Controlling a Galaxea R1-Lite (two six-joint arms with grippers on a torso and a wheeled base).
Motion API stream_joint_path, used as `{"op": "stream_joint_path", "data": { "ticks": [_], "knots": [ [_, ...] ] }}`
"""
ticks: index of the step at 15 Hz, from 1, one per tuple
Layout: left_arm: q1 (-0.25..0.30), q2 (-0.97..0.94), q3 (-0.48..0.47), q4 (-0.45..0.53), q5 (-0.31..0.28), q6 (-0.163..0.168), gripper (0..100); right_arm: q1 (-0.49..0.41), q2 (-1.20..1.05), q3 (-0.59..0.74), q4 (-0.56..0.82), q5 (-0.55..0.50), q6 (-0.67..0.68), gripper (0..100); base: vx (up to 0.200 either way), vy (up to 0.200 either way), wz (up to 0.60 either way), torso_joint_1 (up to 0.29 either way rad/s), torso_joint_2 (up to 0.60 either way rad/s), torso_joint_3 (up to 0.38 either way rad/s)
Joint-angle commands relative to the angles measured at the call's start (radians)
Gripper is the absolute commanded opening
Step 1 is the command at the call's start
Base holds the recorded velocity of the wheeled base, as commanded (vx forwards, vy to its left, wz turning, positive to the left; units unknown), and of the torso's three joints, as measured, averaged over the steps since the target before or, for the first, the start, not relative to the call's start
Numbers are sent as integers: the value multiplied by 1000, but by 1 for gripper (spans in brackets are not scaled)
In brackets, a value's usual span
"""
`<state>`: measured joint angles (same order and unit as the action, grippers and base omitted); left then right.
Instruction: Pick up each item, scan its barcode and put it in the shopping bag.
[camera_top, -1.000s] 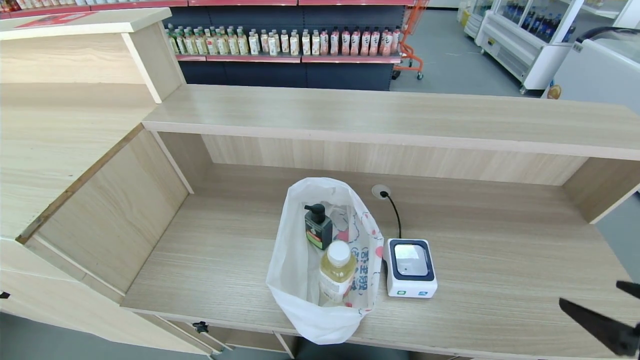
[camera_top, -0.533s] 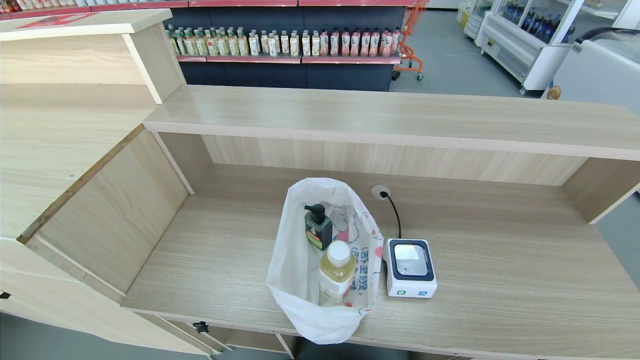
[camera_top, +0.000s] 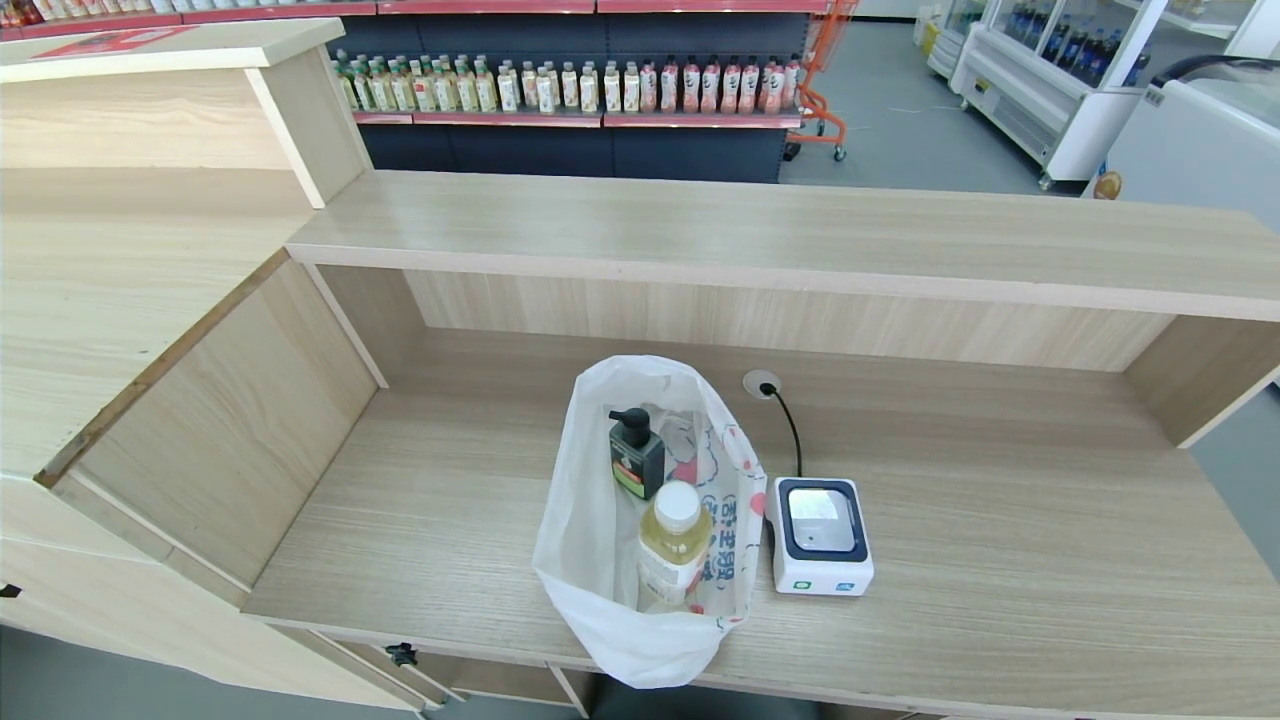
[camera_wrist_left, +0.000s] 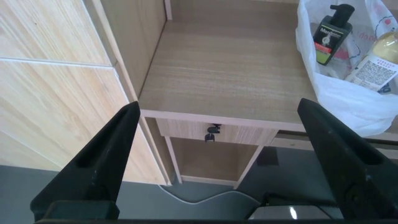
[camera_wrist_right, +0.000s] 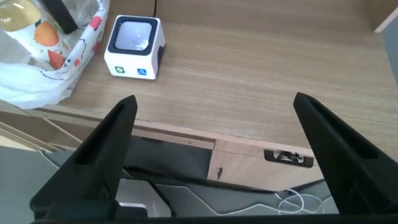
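Head view: one white plastic shopping bag (camera_top: 590, 520) was seen open on the light wooden counter (camera_top: 1000, 560), bulging over its near edge. Two items were counted inside: one black pump bottle (camera_top: 636, 458) and one yellow drink bottle with a white cap (camera_top: 675, 545). One white barcode scanner (camera_top: 820, 535) was set just right of the bag. Bare counter was left on both sides. The left gripper (camera_wrist_left: 217, 106) and right gripper (camera_wrist_right: 214, 98) were held off the near edge, fingers spread wide, nothing gripped.

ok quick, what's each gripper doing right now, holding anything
left gripper: open, holding nothing
right gripper: open, holding nothing
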<state>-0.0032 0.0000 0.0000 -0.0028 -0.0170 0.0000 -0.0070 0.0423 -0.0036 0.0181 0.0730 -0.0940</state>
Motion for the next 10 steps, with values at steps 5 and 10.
{"op": "stream_joint_path", "data": {
  "ticks": [5,10],
  "knots": [
    [0,2,0,0,0,0,100,9,-42,-1,8,-1,2,100,0,0,0,0,0,0],
    [0,2,0,0,0,0,100,9,-42,-1,8,-1,5,100,0,0,0,0,0,0]
  ]
}}
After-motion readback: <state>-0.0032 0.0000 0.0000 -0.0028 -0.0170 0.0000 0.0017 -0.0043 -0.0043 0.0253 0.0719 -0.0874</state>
